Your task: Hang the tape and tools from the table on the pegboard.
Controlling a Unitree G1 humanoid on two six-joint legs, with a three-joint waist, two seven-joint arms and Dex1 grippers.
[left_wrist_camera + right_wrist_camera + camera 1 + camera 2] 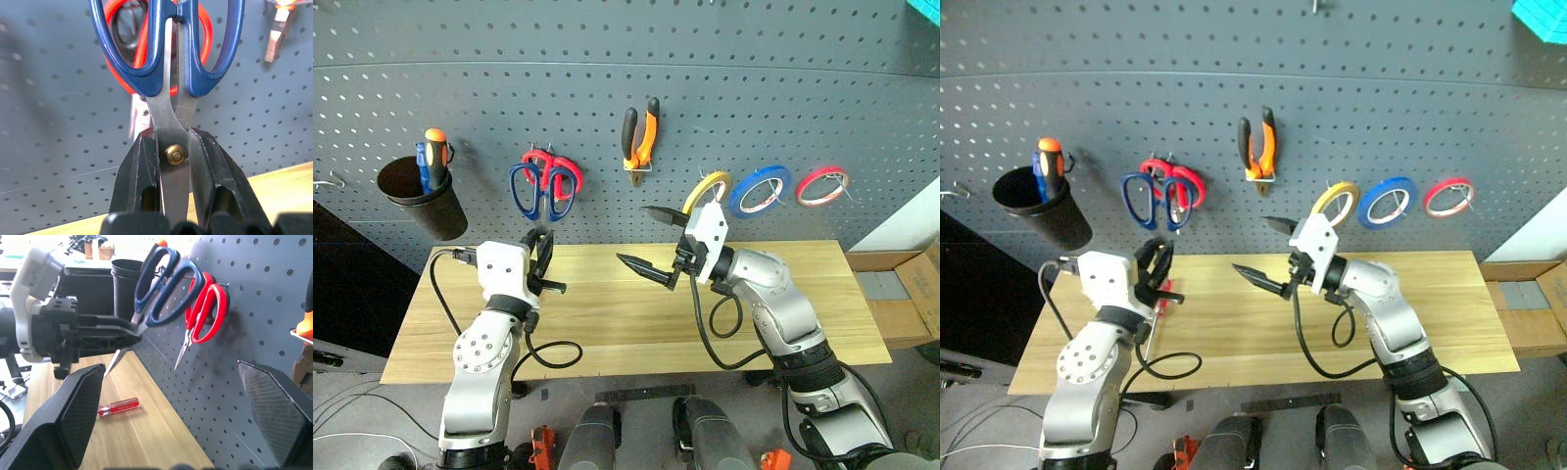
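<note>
Left claw [173, 161] was clamped on the blue scissors [168, 58], handles against the pegboard [607, 78] at centre left, beside red scissors [203, 313]. Right claw [651, 240] stood wide apart, empty, centre frame above the desk [607, 323].

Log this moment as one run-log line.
left gripper: shut on blue scissors, at pegboard hook | right gripper: open, empty | red screwdriver: on table

Blue scissors at the pegboard

The left pincer [175, 161] clamped the blue scissors [168, 73] by the blades, handles against the pegboard [58, 127].
</note>
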